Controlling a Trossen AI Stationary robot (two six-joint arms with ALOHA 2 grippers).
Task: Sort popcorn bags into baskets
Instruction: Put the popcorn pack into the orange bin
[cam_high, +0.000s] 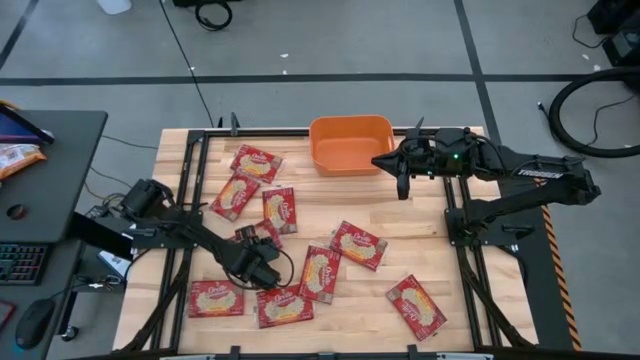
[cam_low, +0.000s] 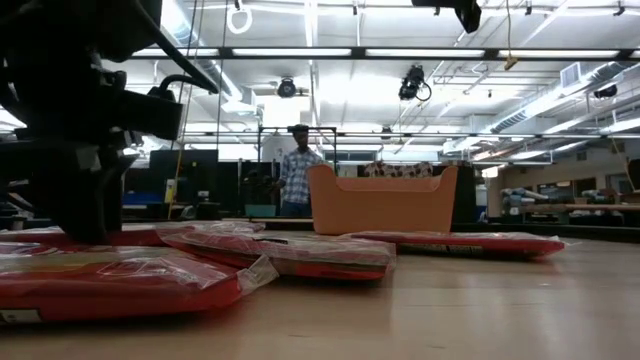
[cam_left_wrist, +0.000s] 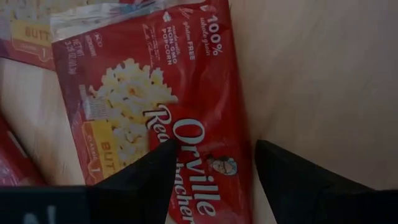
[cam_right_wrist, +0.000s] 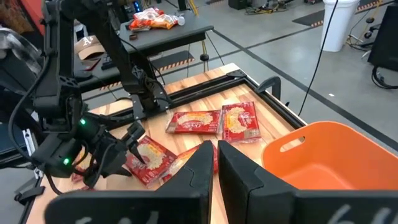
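Several red popcorn bags lie flat on the wooden table (cam_high: 420, 225), among them one at the near middle (cam_high: 283, 305) and one at the far left (cam_high: 256, 162). My left gripper (cam_high: 264, 272) is open, low over a bag (cam_left_wrist: 155, 106). One finger (cam_left_wrist: 152, 165) is over the bag's face and the other (cam_left_wrist: 283, 171) is over bare wood, with the bag's long edge (cam_left_wrist: 244, 155) between them. The orange basket (cam_high: 350, 145) stands at the far middle and also shows in the low view (cam_low: 385, 200). My right gripper (cam_high: 401, 182) is shut and empty, above the table beside the basket's right end (cam_right_wrist: 323, 162). My left gripper comes down on the bag from above with its fingers astride the bag's long edge (cam_left_wrist: 244, 155). I cannot tell whether a fingertip touches the bag or the wood.
A dark side table (cam_high: 50, 190) stands left of the work table with a keyboard and an orange-and-white snack packet (cam_high: 15, 155). Black frame rails run along the table's edges (cam_high: 460, 215). A person (cam_low: 297, 175) stands in the room beyond the far edge.
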